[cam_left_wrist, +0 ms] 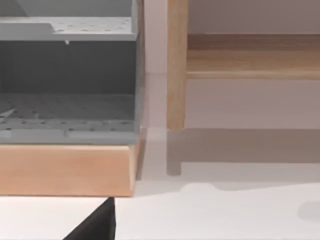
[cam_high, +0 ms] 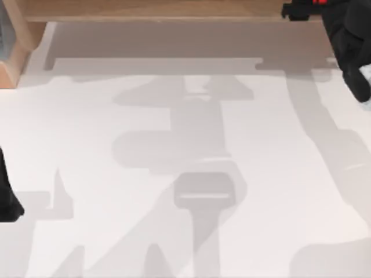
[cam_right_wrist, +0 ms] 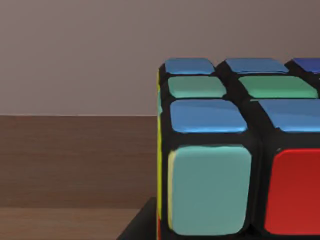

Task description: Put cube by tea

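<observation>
The cube (cam_right_wrist: 240, 150) sits right up against my right hand's camera, close in front of the hand, over a wooden shelf (cam_right_wrist: 70, 165). Whether I grip it I cannot tell. I should carry it level and slowly toward the tea. My left arm (cam_high: 7, 197) idles.

White tabletop (cam_high: 261, 150) crossed by soft grey shadows. Light wooden shelf (cam_high: 151, 10) along far edge. Grey perforated rack (cam_left_wrist: 67, 75) on wooden base (cam_left_wrist: 65, 170) at left. Plain pale wall (cam_right_wrist: 80, 55) behind.
</observation>
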{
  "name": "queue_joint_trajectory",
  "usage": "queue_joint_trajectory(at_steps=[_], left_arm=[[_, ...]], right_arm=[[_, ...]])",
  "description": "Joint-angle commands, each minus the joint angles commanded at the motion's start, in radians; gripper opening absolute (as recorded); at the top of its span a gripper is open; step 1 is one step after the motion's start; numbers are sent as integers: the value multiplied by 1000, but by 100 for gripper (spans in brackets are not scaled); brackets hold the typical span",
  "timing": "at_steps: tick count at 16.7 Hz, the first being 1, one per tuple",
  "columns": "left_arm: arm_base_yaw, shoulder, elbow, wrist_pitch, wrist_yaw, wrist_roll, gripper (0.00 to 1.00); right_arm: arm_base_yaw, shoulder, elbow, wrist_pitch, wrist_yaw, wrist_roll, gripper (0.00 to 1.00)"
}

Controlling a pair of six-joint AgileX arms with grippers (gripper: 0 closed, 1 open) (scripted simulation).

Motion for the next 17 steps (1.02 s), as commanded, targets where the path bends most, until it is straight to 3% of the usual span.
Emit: queue_joint_trajectory(at_steps=[7, 17], left_arm=[[0, 0, 0, 0, 0, 0, 100], [0, 0, 0, 0, 0, 0, 100]], right_arm=[[160, -143, 80, -387, -112, 67, 0], [376, -371, -16, -1486, -223, 403, 0]])
